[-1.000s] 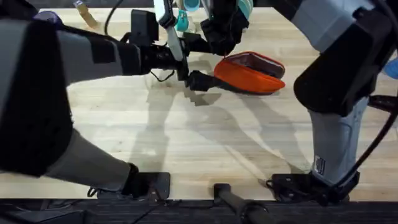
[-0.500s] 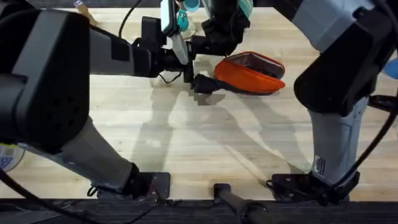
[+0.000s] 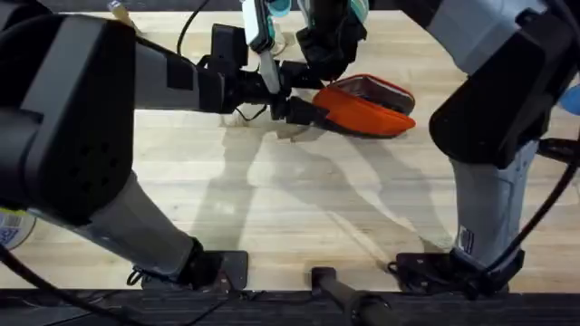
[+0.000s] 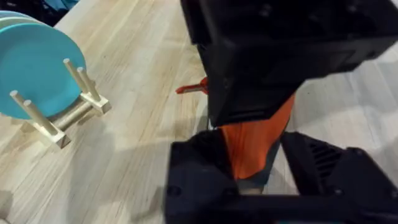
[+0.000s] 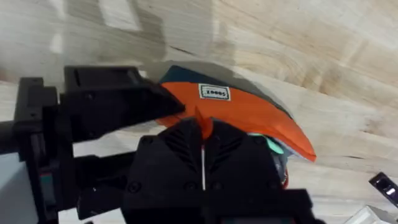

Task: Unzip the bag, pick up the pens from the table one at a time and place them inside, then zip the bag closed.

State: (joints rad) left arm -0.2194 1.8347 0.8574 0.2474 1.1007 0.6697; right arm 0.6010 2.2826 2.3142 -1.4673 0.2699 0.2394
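Both end effectors at the orange fabric pencil pouch point(image 3: 367, 107), far side of the light wooden counter point(image 3: 299, 199).

Left end effector point(image 3: 308, 110) straddles the pouch's left end, fingers apart. Right end effector point(image 3: 324, 56) hangs just above that end, fingers pressed together. Teal plate in a wooden dowel rack point(image 4: 37, 81) stands beyond the pouch.

The left arm's black gripper point(image 3: 304, 110) reaches across, its fingers half open. The right arm's black gripper point(image 5: 203, 158) points down, fingers pressed together
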